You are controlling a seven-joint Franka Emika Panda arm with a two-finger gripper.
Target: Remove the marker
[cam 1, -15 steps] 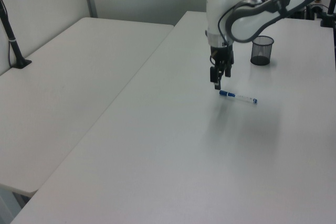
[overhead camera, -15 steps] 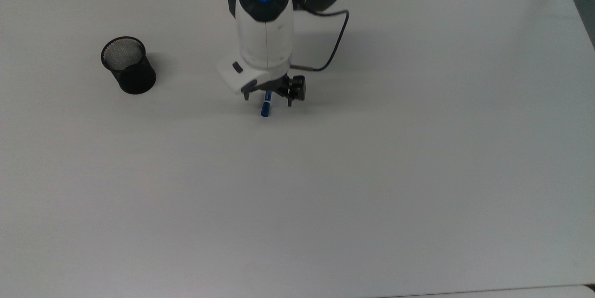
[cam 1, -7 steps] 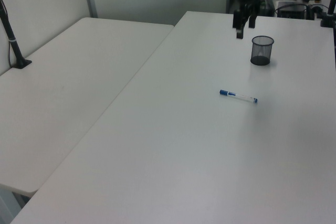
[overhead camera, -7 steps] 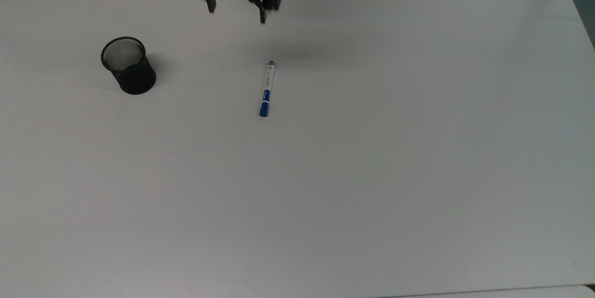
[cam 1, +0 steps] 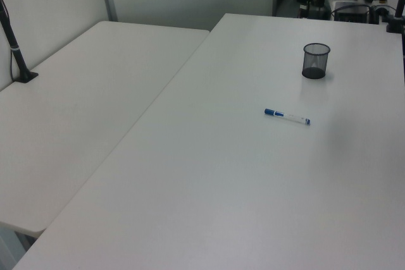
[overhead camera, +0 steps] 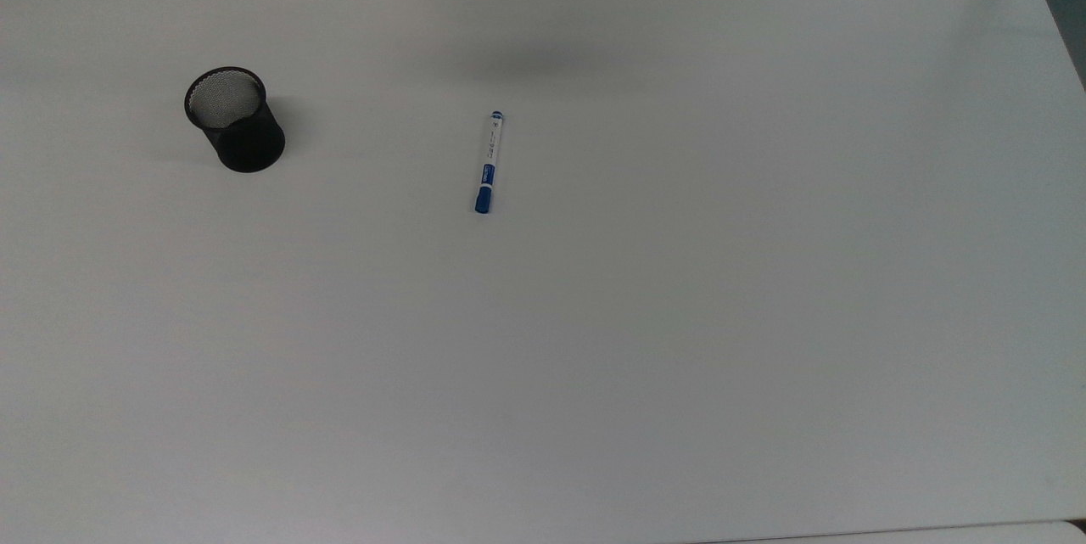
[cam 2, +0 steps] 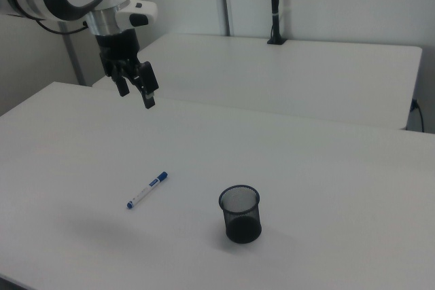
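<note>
Now we log the marker [overhead camera: 487, 162] flat on the surface [overhead camera: 679, 315], well apart from the cup [overhead camera: 234, 120]; gripper [cam 2: 136, 88] raised, jaws spread and empty, likely clearing away.

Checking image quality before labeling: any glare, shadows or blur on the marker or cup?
Top view: the marker is crisp with no glare; the mesh cup casts a soft shadow toward the top view's right, and a faint diffuse shadow lies on the table above the marker. Right view: even lighting, the pincer sharp and open. Left view: marker small but legible.
</note>
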